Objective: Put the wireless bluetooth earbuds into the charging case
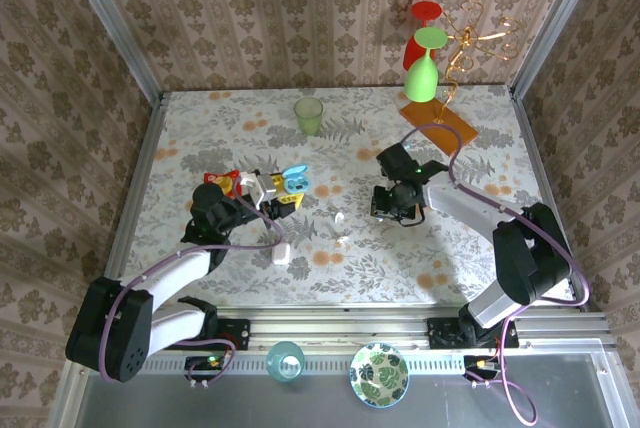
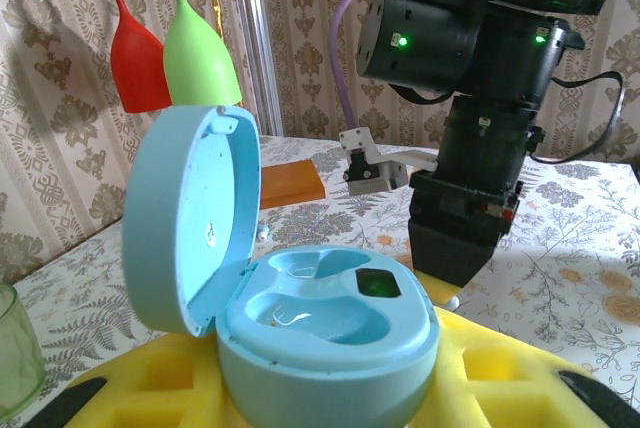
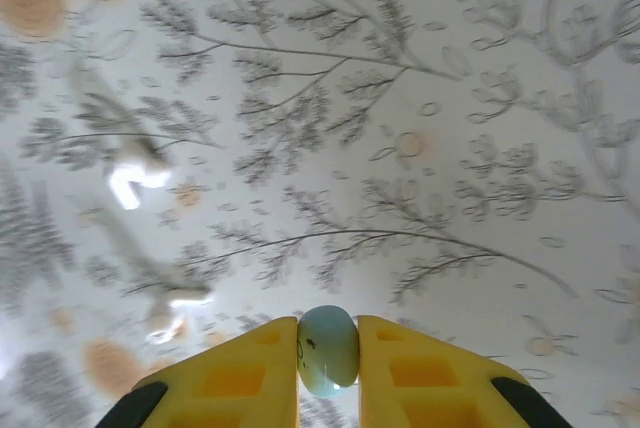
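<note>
My left gripper [image 1: 283,189] [image 2: 330,380] is shut on a light blue round charging case [image 1: 295,180] [image 2: 330,323]. Its lid [image 2: 190,213] stands open, and both wells hold nothing. My right gripper [image 1: 396,214] [image 3: 328,366] is right of centre above the table, shut on a small pale blue earbud [image 3: 327,343]. Its black body [image 2: 465,148] stands to the right of the open case. Two tiny white earbuds [image 1: 340,218] [image 1: 343,241] [image 3: 135,173] [image 3: 178,306] lie on the table between the arms. A small white rounded case [image 1: 282,253] sits near the left arm.
A green cup [image 1: 309,115] [image 2: 14,348] stands at the back centre. Red and green wine glasses [image 1: 424,58] [image 2: 195,48] hang on a gold stand at the back right, above an orange card [image 1: 440,121]. Colourful small items [image 1: 228,181] lie by the left gripper. Two bowls [image 1: 378,374] rest on the near rail.
</note>
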